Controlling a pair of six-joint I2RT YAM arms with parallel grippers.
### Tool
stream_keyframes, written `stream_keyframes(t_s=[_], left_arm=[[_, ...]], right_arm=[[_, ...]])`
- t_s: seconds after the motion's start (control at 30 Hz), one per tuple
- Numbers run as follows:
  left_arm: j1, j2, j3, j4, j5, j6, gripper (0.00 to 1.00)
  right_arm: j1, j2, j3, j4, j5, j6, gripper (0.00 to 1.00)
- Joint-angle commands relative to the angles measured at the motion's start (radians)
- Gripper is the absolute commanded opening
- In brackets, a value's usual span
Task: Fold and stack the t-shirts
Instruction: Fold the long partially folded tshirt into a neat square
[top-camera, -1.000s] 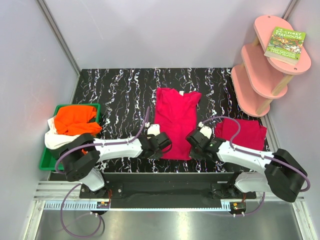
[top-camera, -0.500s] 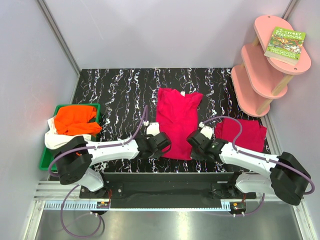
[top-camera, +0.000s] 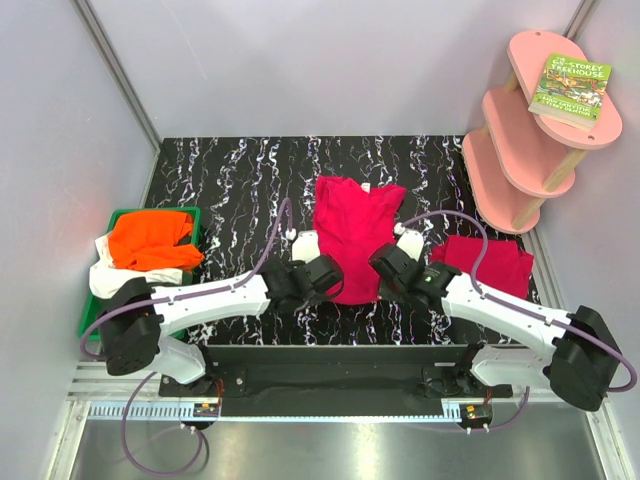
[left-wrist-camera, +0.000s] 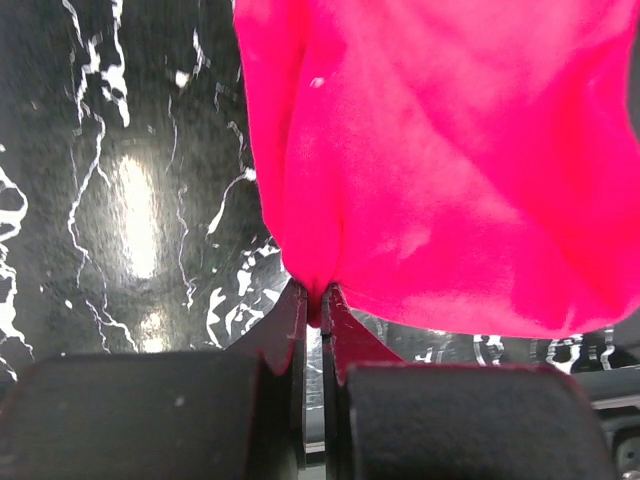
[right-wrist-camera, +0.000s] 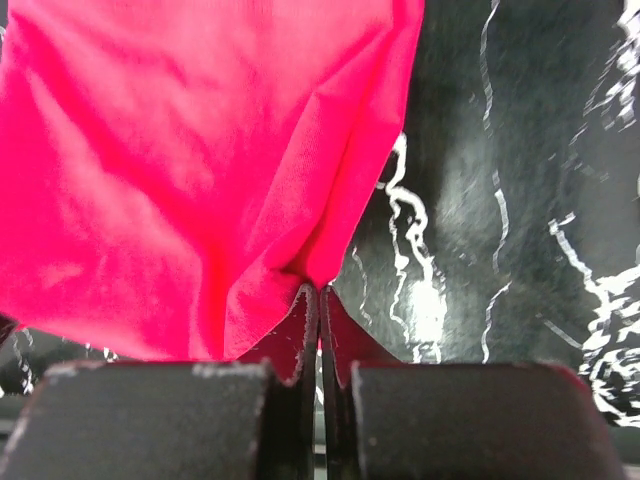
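Note:
A crimson-pink t-shirt (top-camera: 352, 228) lies in the middle of the black marbled table, collar to the far side. My left gripper (top-camera: 322, 275) is shut on its near left hem corner, and the cloth (left-wrist-camera: 430, 170) hangs from the pinch in the left wrist view. My right gripper (top-camera: 388, 268) is shut on the near right hem corner, which shows as lifted cloth (right-wrist-camera: 200, 170) in the right wrist view. A folded crimson-pink t-shirt (top-camera: 484, 262) lies to the right. Orange (top-camera: 148, 240) and white (top-camera: 112, 282) t-shirts sit piled in the tray.
A green plastic tray (top-camera: 96, 318) stands at the table's left edge. A pink tiered shelf (top-camera: 520, 140) with a book (top-camera: 570, 88) on top stands at the back right. Grey walls close in the table on three sides.
Both grippers have moved toward the far side with the near hem, lifting it and shortening the shirt's visible length. The shirt's collar end has stayed put.

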Motion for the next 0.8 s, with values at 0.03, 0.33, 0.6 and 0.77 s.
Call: stream_keyframes(t_s=[0.03,0.33,0.6,0.77], left_arm=[[0.000,-0.041,0.083,-0.019,-0.104,0.061,0.00],[0.089,-0.006,0.197,-0.035,-0.134,0.154,0.00],[0.239,0.085,0.310,-0.003,-0.120,0.287,0.00],[0.293,0.172,0.425,0.025,-0.115,0.366,0.00]], right_arm=[[0.003,0.036,0.091,-0.037,0.127,-0.072,0.00],[-0.101,0.139,0.247,-0.040,0.159,-0.143,0.00],[-0.283,0.260,0.368,0.014,0.159,-0.230,0.00],[-0.330,0.366,0.485,0.038,0.169,-0.270,0.00]])
